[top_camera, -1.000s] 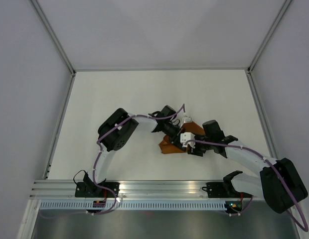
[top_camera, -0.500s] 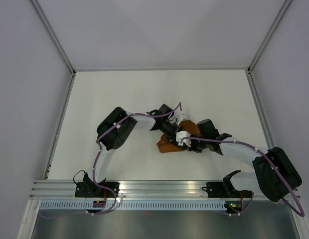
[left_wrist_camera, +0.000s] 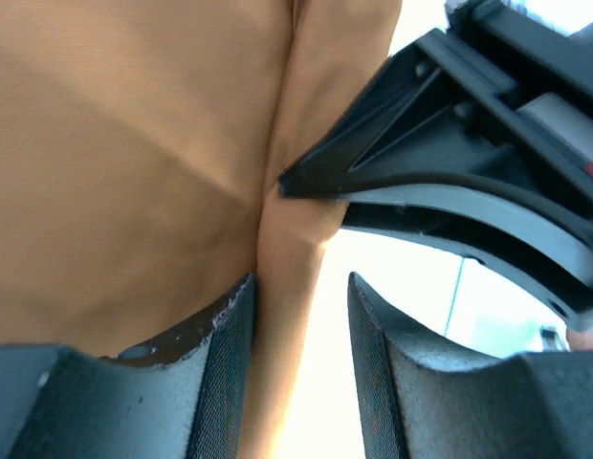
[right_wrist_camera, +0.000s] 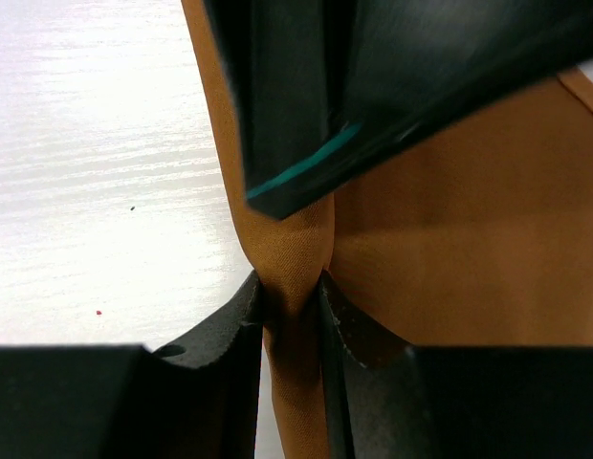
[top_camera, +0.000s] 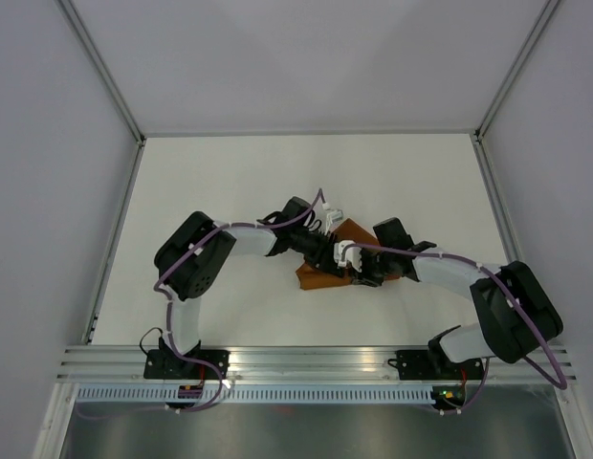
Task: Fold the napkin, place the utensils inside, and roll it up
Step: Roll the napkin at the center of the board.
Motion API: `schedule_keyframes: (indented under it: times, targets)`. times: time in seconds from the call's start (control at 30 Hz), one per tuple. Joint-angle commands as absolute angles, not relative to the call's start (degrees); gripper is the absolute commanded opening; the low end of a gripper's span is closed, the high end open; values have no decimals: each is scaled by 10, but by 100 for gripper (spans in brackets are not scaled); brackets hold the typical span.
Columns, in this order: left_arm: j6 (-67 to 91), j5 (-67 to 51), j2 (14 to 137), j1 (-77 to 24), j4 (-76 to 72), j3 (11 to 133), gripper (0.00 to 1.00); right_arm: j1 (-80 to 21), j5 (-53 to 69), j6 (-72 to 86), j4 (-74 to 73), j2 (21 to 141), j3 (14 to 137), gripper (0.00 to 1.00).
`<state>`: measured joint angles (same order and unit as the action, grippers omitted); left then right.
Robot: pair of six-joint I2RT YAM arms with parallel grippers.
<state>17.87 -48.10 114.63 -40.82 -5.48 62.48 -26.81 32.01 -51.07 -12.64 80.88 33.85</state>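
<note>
The rust-orange napkin (top_camera: 318, 276) lies bunched in a small folded heap at the table's middle. In the right wrist view, my right gripper (right_wrist_camera: 290, 285) is shut on a raised fold of the napkin (right_wrist_camera: 469, 210). In the left wrist view, my left gripper (left_wrist_camera: 301, 287) is open, with a rolled edge of the napkin (left_wrist_camera: 134, 143) between its jaws, against the left finger. From above, the left gripper (top_camera: 327, 251) and right gripper (top_camera: 359, 269) meet over the cloth. A thin teal-green line (right_wrist_camera: 306, 167) runs along the dark finger above the fold; I cannot tell if it is the utensil.
The white table (top_camera: 210, 182) is walled by grey panels on three sides. An aluminium rail (top_camera: 306, 363) with both arm bases runs along the near edge. The right gripper's black finger (left_wrist_camera: 421, 182) crosses close in front of the left wrist camera.
Both grippers and the napkin have shifted left and slightly away from the rail. The left arm's elbow has swung out to the left; the right arm has stretched further in.
</note>
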Motion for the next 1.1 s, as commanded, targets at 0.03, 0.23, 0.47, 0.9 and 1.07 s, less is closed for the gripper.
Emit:
schedule_keyframes:
  times: [0.03, 0.23, 0.47, 0.9, 1.07]
  targets:
    - [247, -366, 1043, -390, -134, 583, 49, -244, 381, -528, -221, 859, 384, 14]
    - [256, -196, 920, -389, -244, 450, 45, -203, 438, -580, -329, 956, 471, 13]
    - [201, -19, 806, -429, -377, 318, 48, -167, 472, -642, -443, 1067, 561, 13]
    - [-234, 156, 931, -676, -517, 327, 70, -152, 467, -636, -523, 1162, 655, 13]
    - [-354, 170, 1026, -715, -515, 375, 76, -153, 459, -631, -525, 1177, 659, 13]
